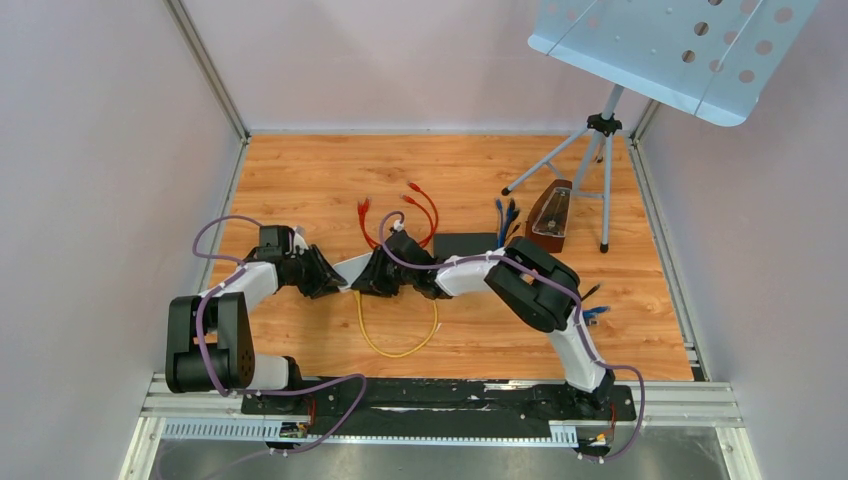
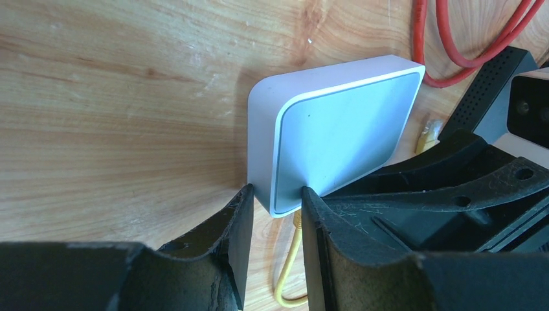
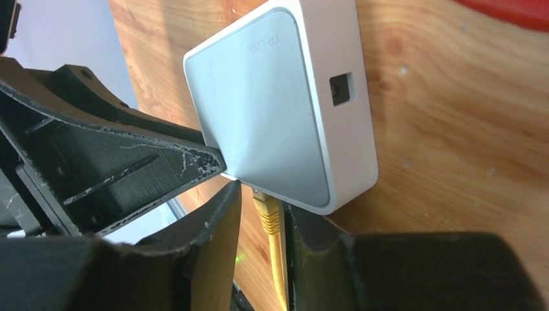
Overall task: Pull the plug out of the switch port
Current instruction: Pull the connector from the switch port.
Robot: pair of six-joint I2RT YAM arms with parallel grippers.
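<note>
Near the middle of the desk, the white switch [image 2: 336,136] lies flat; the left gripper [image 2: 272,197] pinches its corner; the right gripper [image 3: 259,201] is still part open around the yellow plug [image 3: 267,217]; with the latch not pressed, a pull probably drags the switch from the left grip.

Switch [image 2: 343,129] mid-table, plug [image 3: 265,210] in its near side with cable [image 1: 400,352] looping toward the arm bases; loose cables [image 1: 425,210] behind it, metronome [image 1: 549,215] and stand [image 1: 604,125] rear right.
</note>
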